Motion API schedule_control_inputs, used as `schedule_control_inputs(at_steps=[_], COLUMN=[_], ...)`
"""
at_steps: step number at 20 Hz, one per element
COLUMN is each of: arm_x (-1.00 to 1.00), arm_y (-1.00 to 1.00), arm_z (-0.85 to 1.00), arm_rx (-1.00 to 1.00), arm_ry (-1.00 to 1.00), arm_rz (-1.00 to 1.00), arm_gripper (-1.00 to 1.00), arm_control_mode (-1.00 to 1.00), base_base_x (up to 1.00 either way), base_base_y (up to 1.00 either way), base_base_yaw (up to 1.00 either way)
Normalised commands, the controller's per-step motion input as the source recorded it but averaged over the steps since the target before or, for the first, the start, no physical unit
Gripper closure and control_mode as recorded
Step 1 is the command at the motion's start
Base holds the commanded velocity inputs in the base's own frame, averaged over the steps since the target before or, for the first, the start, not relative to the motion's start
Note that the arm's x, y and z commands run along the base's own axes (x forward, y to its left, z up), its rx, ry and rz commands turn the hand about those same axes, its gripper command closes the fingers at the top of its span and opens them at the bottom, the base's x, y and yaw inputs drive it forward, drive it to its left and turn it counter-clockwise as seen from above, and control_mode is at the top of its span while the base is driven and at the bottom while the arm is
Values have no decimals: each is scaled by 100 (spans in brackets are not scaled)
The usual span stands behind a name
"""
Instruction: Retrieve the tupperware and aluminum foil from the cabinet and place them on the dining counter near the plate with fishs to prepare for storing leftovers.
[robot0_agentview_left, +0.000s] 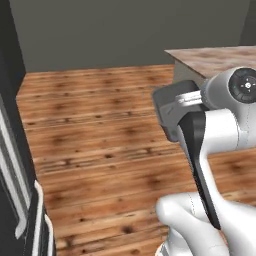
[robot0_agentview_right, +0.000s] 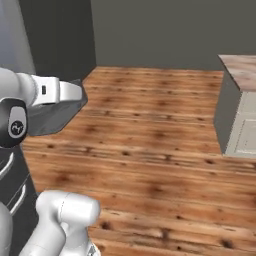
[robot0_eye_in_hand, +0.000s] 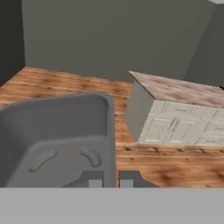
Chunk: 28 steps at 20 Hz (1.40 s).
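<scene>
Tupperware (robot0_eye_in_hand: 61, 140), a smooth dark grey tub with a rounded rim, fills the lower left of the hand view, cut off at the left edge; the fingers (robot0_eye_in_hand: 110, 179) pinch its wall. Marbled brown dining counter (robot0_eye_in_hand: 179, 89) sits upper right over plank floor (robot0_agentview_left: 100, 125).

dark grey tupperware (robot0_eye_in_hand: 57, 131), marbled (brown-white) dining counter (robot0_eye_in_hand: 179, 89)

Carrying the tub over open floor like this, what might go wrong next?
The hand pinches the tupperware only at one rim wall, so it may tip or slip and fall to the wood floor. The held tub also juts out sideways and may clip the corner of the dining counter on approach.
</scene>
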Motion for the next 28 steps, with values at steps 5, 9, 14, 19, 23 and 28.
schedule_control_inputs(at_steps=[5, 9, 14, 19, 23, 28], arm_x=[0, 0, 0, 0, 0, 0], arm_y=[0, 0, 0, 0, 0, 0], arm_z=[0, 0, 0, 0, 0, 0], arm_rx=[0, 0, 0, 0, 0, 0], arm_ry=[0, 0, 0, 0, 0, 0], arm_rz=[0, 0, 0, 0, 0, 0], arm_gripper=[100, 100, 100, 100, 100, 100], arm_control_mode=[100, 100, 100, 100, 100, 100], base_base_x=[100, 100, 100, 100, 100, 100], base_base_y=[42, 55, 61, 54, 45, 46], base_base_yaw=[-34, -22, -19, -20, -26, -28])
